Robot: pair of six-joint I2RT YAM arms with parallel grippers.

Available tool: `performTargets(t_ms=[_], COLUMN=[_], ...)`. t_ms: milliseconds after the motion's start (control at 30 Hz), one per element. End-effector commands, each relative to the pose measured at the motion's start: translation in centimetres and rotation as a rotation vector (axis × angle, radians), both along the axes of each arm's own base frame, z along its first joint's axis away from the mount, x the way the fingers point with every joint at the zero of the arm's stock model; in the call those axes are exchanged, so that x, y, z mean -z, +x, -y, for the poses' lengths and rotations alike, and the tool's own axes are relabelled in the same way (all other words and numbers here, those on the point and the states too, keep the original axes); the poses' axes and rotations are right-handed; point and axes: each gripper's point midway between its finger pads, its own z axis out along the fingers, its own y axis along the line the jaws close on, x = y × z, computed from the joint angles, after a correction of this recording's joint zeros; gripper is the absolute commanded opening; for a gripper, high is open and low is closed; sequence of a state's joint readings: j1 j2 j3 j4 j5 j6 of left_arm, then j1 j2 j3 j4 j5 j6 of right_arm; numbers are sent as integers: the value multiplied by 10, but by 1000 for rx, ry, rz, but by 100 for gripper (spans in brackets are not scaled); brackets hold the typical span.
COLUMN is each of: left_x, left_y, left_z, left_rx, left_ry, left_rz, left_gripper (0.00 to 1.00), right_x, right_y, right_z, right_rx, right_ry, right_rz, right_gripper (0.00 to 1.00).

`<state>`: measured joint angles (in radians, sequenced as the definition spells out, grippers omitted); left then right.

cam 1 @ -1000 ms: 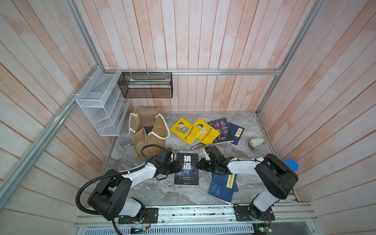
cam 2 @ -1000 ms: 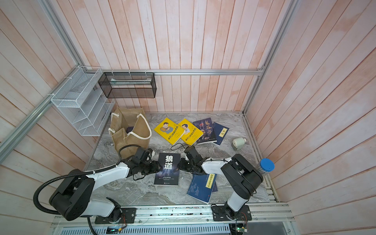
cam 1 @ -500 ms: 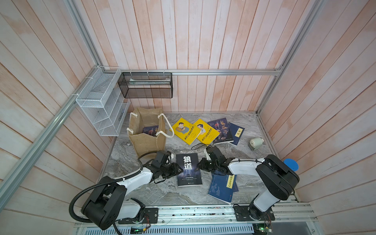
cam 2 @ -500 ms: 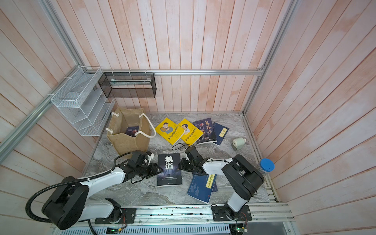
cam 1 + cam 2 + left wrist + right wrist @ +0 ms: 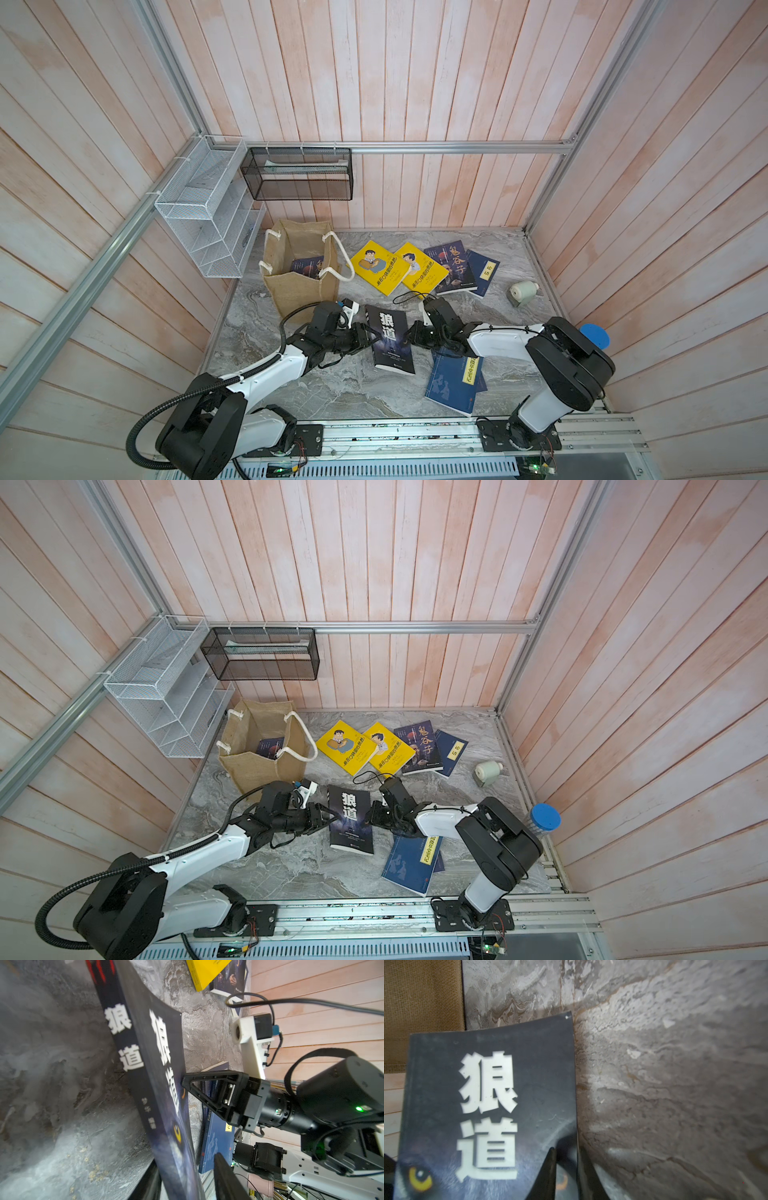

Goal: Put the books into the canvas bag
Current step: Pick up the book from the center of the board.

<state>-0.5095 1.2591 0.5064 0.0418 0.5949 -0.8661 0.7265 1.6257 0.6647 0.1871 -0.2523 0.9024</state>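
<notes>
Black wolf-eye book (image 5: 390, 340): middle of table (image 5: 332, 395), right edge clamped by right gripper (image 5: 410, 336). Left gripper (image 5: 369, 336): jaws apart, astride left edge. Canvas bag (image 5: 299, 291): far left, upright, dark book (image 5: 307, 264) inside.

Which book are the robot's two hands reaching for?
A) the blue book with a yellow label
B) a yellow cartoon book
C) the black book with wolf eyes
C: the black wolf-eye book sits between the left hand and the right hand, one at each side edge.
</notes>
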Motion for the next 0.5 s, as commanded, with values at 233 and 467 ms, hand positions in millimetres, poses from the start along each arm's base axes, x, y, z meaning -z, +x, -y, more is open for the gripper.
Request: performTargets(t_ms=[233,467], left_x=[-16,-50], left_y=[3,17], left_z=[21,17], left_rx=[46,69], left_ry=[-36,46], left_rz=[29,165], left_gripper=[24,0], right_x=[4,-36], right_y=[-22,-10], right_z=[6,1], right_rx=[-26,-17], right_ry=[-18,32], right_rz=[-47,51], right_gripper=[20,26])
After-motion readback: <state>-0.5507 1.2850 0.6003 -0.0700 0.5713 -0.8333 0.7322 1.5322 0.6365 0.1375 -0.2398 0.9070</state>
